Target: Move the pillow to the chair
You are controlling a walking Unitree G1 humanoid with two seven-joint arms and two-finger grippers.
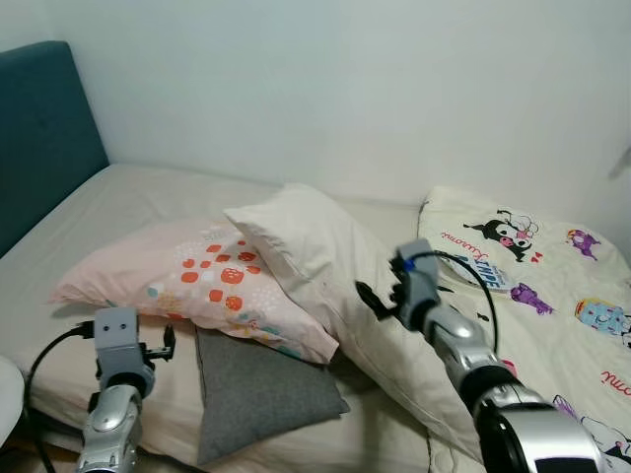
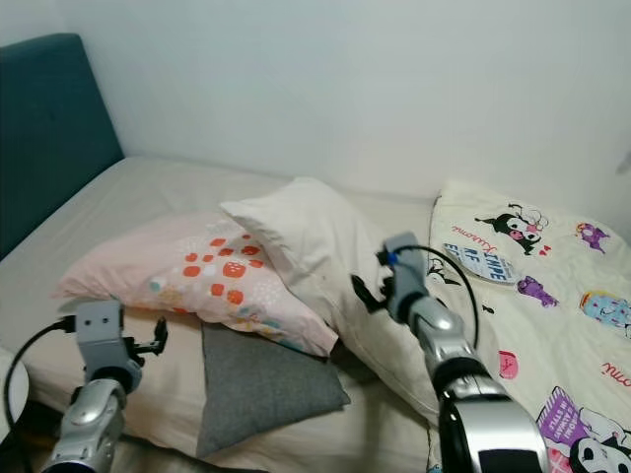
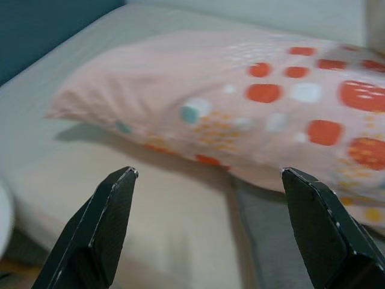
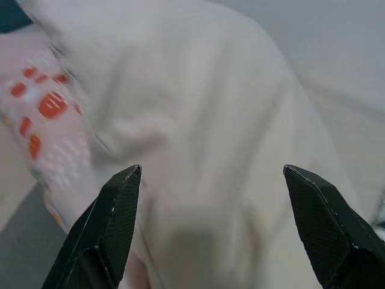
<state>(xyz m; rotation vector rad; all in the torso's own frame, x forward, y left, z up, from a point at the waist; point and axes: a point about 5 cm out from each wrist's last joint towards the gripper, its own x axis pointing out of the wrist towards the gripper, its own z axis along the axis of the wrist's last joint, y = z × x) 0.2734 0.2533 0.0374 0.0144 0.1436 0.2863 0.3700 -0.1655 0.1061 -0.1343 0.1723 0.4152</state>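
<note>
Three pillows lie on the bed. A white pillow [image 1: 315,246] leans across the middle, overlapping a pink pillow [image 1: 197,271] with red and orange dots, and a flat grey cushion [image 1: 256,389] sticks out from under both near the front edge. My right gripper [image 1: 375,299] hovers open right over the white pillow's lower side, whose fabric [image 4: 204,138] spreads between its fingers. My left gripper [image 1: 166,343] stands open just in front of the pink pillow's near edge [image 3: 240,114], apart from it and low over the sheet.
A teal headboard [image 1: 39,128] rises at the left end of the beige mattress [image 1: 128,197]. A cream quilt with cartoon prints [image 1: 552,286] covers the right side. A white wall stands behind. A white rounded edge [image 1: 8,394] shows at the lower left.
</note>
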